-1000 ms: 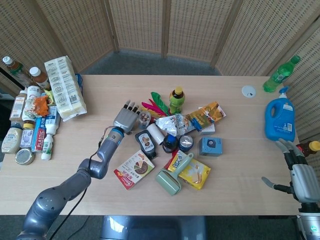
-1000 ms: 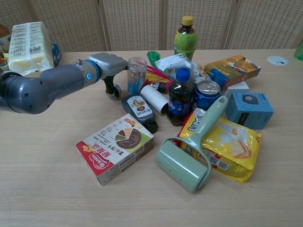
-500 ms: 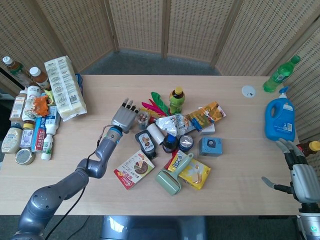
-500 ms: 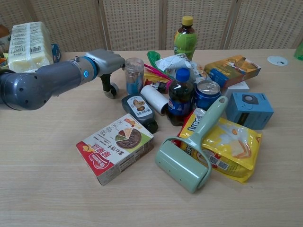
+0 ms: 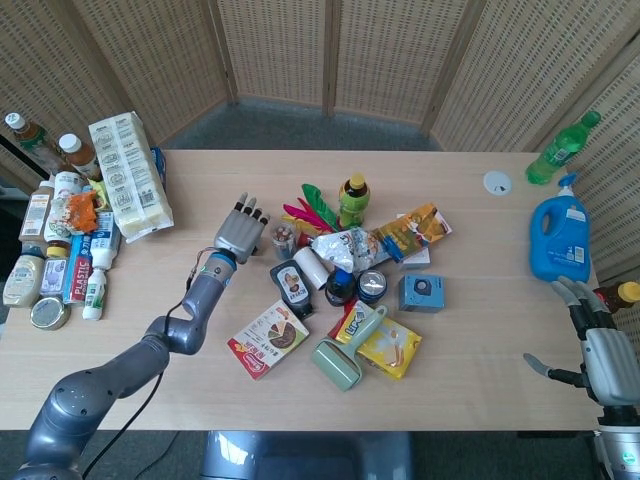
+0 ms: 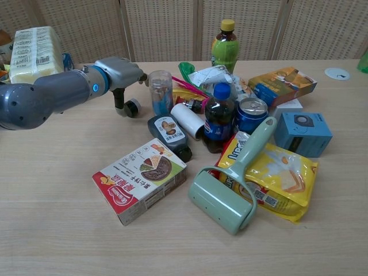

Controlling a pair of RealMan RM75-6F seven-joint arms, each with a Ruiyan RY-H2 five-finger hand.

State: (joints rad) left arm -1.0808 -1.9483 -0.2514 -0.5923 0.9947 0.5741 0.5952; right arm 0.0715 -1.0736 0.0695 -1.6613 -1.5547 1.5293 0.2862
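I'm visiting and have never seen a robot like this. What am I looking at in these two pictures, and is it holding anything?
It is a robot with two grey arms, each ending in a humanlike hand. One picture looks down from its head, the other looks forward from its chest, so both show the same table. The left hand is beside a small clear jar, fingers spread, holding nothing. The right hand waits at the table's edge, also with nothing in it, near a blue jug. In the middle lies a pile of groceries: a green-tea bottle, a cola bottle, a can, a snack box and a green lint roller. More bottles and packets stand at the far left.
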